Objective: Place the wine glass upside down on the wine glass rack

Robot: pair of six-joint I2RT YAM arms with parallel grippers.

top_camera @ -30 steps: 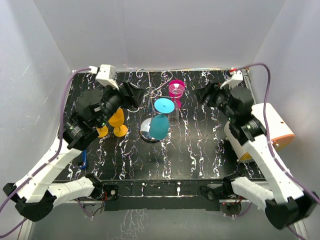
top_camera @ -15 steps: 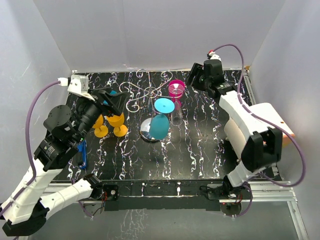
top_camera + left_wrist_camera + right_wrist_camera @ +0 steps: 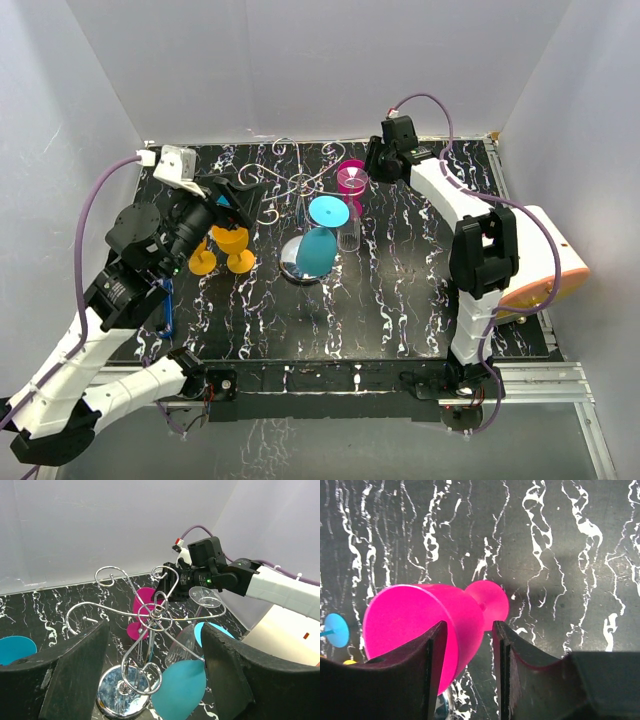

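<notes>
Here's the black white-veined marble table (image 3: 400,290), and dead centre on it the silver wire wine glass rack (image 3: 156,611), scroll arms fanning out from a thin pole on a shiny dome base. The left gripper (image 3: 238,197) hovers on the rack's left, fingers flung wide, holding nothing. Over at the far side, the right gripper (image 3: 468,625) points down at the pink plastic wine glass (image 3: 420,620). Its fingers are parted and the bowl shows in the gap between the tips, though contact I cannot tell. That glass (image 3: 352,180) stands upright, just beyond the rack's right arms. A turquoise glass and a clear one hang at the rack. Two small orange goblets (image 3: 235,245) stand left of the base.
</notes>
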